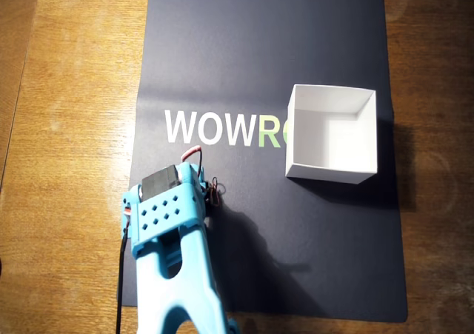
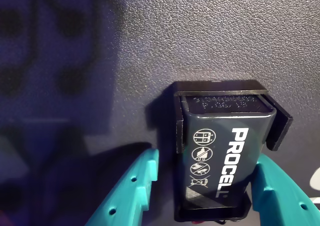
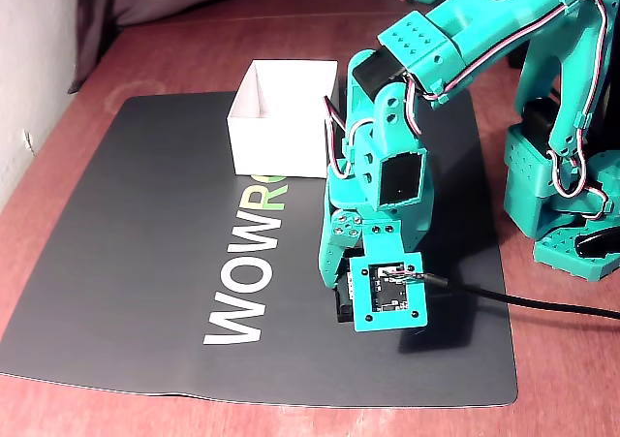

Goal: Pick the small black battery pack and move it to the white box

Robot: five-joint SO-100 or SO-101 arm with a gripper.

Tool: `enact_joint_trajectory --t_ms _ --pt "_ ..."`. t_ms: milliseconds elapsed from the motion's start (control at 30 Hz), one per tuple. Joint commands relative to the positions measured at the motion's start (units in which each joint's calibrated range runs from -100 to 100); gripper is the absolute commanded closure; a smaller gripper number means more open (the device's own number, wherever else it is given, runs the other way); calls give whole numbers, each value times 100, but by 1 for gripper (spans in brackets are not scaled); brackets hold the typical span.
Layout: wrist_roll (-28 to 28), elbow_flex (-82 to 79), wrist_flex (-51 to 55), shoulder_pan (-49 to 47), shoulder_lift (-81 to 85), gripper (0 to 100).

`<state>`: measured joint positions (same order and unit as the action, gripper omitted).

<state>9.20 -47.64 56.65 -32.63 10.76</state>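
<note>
In the wrist view the small black battery pack lies flat on the dark mat, its white "PROCELL" lettering facing up. My gripper is open and straddles it. The left teal finger stands a small gap off the pack, and the right finger sits close against its side. In the overhead view the arm covers the pack and only its red wire shows. A black corner of the pack shows in the fixed view. The white box stands empty, away from the gripper.
A dark mat printed "WOWRO" covers a wooden table. The arm's teal base stands at the right of the fixed view. A black cable runs from the wrist camera across the mat's edge.
</note>
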Motion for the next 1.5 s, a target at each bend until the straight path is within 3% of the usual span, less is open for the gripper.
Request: enact_joint_trajectory --t_ms 0,967,1467 --pt "-4 15 -38 67 68 81" --pt "-26 -166 -354 208 15 80" --pt "-569 -293 -38 -15 33 80"
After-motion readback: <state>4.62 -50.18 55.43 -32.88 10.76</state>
